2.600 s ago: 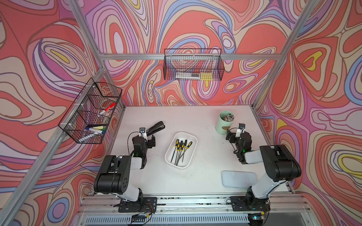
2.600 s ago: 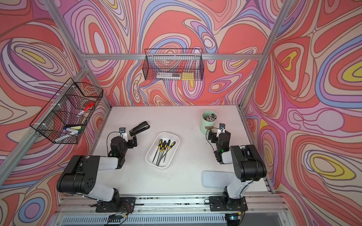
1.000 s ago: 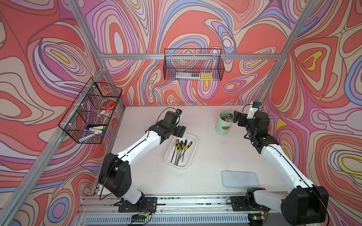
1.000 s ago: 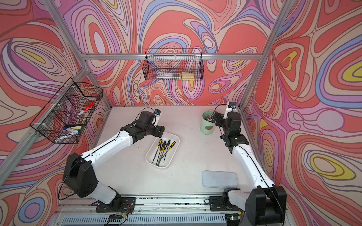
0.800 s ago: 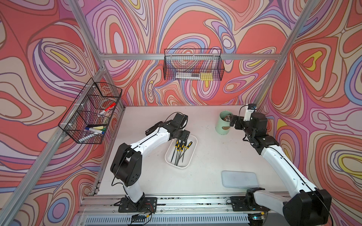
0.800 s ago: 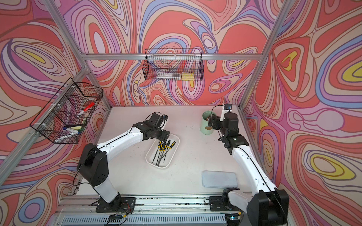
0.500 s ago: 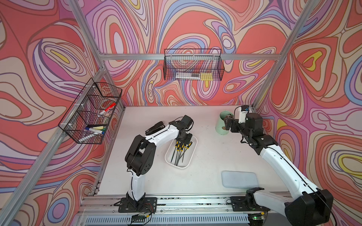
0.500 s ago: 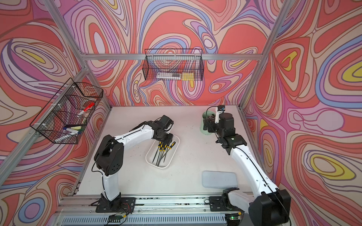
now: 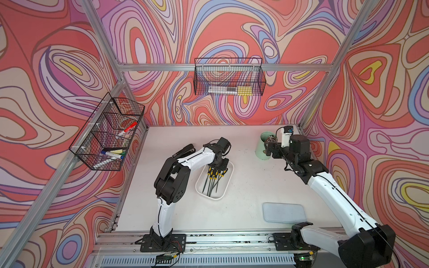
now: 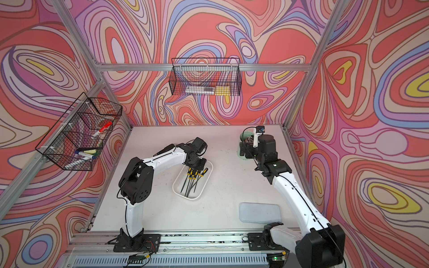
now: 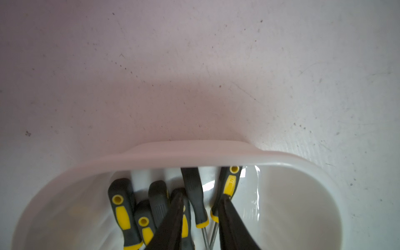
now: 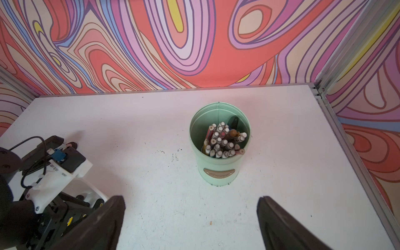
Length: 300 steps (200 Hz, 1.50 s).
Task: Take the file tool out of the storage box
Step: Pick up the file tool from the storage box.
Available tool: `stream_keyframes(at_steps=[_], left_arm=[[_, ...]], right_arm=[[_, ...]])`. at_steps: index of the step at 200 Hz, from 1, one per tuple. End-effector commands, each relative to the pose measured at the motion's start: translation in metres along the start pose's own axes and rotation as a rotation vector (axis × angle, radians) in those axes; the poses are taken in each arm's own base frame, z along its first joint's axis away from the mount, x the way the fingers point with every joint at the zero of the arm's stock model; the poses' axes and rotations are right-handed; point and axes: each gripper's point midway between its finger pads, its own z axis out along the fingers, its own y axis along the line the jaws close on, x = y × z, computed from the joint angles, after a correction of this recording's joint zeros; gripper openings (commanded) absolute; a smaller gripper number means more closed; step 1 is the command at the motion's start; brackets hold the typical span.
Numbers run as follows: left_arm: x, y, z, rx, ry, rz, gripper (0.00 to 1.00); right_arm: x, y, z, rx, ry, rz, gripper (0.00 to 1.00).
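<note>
The white storage box [image 9: 223, 194] [image 10: 202, 189] lies mid-table with several black-and-yellow file tools [image 9: 212, 181] [image 10: 191, 183] in it. My left gripper [image 9: 218, 166] [image 10: 197, 166] is down inside the box's far end, over the handles. In the left wrist view its fingers straddle one file tool's handle [image 11: 191, 179]. The left gripper [image 11: 201, 194] is narrowed around that handle, with a slim gap still showing on one side. The box rim [image 11: 173, 155] curves just beyond. My right gripper [image 9: 268, 148] [image 12: 190, 201] hovers wide open and empty in front of the mint-green cup [image 12: 218, 173].
The cup [image 9: 261, 150] holds several pencils and stands at the far right. A pale grey-blue lid [image 9: 284, 212] [image 10: 260, 212] lies flat at the near right. A black object [image 9: 184, 149] rests far left on the table. Wire baskets [image 9: 109, 137] [image 9: 228, 80] hang on the walls.
My left arm reached over to the box. Its gripper dropped in among the handles and its jaws drew in around one. The right gripper rose and moved forward toward the cup, still open.
</note>
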Motion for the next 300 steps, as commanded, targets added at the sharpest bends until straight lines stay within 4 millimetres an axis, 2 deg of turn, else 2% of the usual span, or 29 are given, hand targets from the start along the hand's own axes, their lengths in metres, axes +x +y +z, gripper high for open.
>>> stream_keyframes(at_steps=[1, 119, 160, 183, 208, 246, 278, 300], left_arm=[[-0.006, 0.001, 0.003, -0.029, -0.008, -0.016, 0.31], [-0.003, 0.009, 0.029, -0.085, 0.034, -0.033, 0.32], [0.000, 0.009, 0.032, -0.088, 0.053, -0.029, 0.25], [-0.001, 0.007, 0.028, -0.078, 0.051, -0.026, 0.15], [-0.008, 0.004, 0.011, -0.052, 0.012, -0.027, 0.11], [-0.032, -0.010, -0.037, 0.077, -0.117, -0.060, 0.07], [-0.053, -0.021, -0.088, 0.262, -0.239, -0.106, 0.06], [-0.068, -0.029, -0.139, 0.463, -0.360, -0.150, 0.06]], right_arm=[[0.005, 0.001, -0.004, 0.001, 0.003, -0.013, 0.97], [0.008, 0.006, -0.004, -0.009, 0.007, -0.022, 0.97], [0.007, 0.008, -0.006, -0.013, 0.003, -0.025, 0.97], [0.007, 0.009, -0.007, -0.019, 0.005, -0.025, 0.97], [0.006, 0.012, -0.010, -0.032, 0.005, -0.028, 0.97], [0.002, 0.030, -0.019, -0.140, 0.005, -0.024, 0.96], [-0.002, 0.061, -0.037, -0.321, 0.018, -0.001, 0.96], [-0.002, 0.089, -0.053, -0.501, 0.043, 0.045, 0.94]])
